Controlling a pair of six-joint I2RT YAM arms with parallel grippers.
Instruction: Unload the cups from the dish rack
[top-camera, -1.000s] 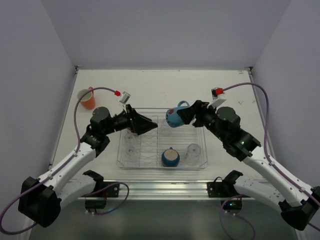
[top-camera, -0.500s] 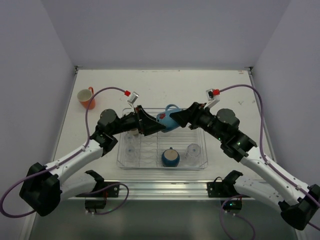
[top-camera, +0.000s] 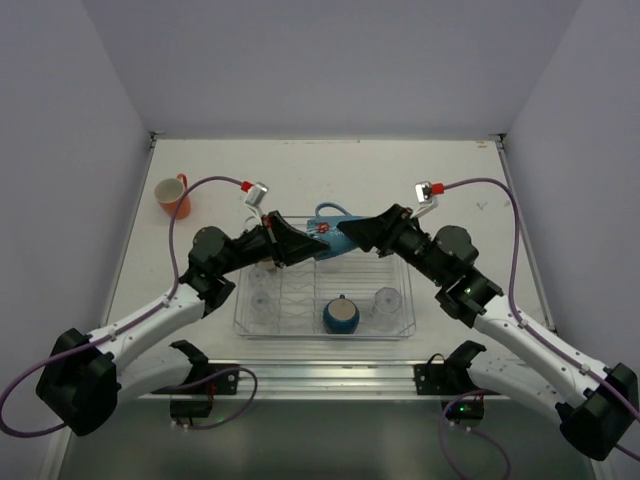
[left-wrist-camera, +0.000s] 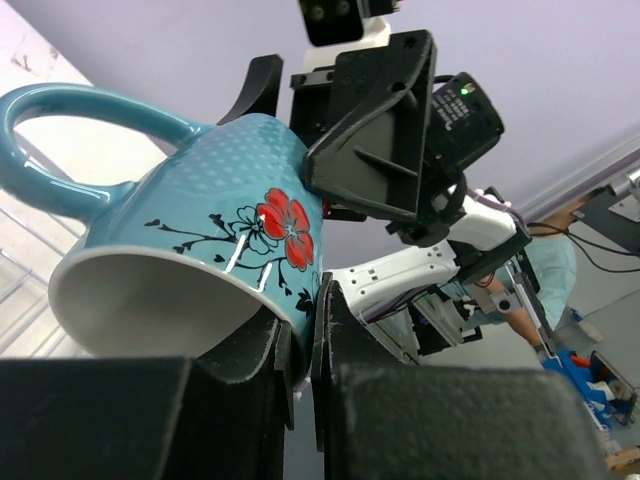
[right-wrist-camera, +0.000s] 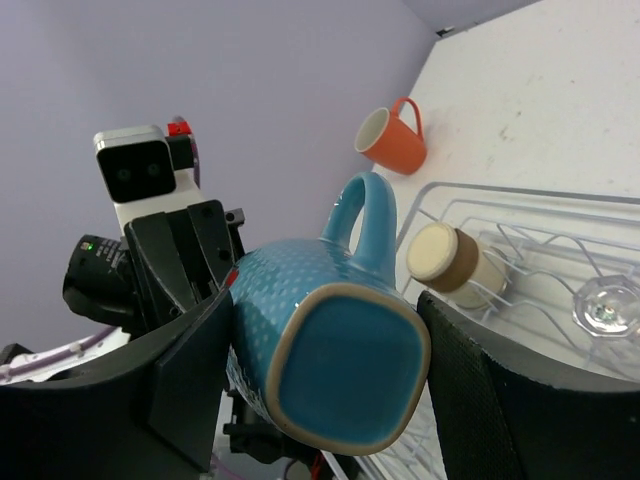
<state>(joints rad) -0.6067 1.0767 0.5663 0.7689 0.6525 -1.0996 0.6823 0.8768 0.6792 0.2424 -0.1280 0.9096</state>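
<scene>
Table (top-camera: 450, 180): dish rack (top-camera: 300, 334) w/ dark blue cup (top-camera: 341, 316), tan cup (right-wrist-camera: 450, 262), clear tumblers (top-camera: 387, 303)

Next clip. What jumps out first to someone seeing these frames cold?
The light blue mug with a red flower hangs in the air over the far side of the dish rack, gripped by both arms at once. The left gripper pinches its rim, while the right gripper clasps its body at the base. Next, the orange mug sits alone on the table at the far left, outside the rack.
</scene>
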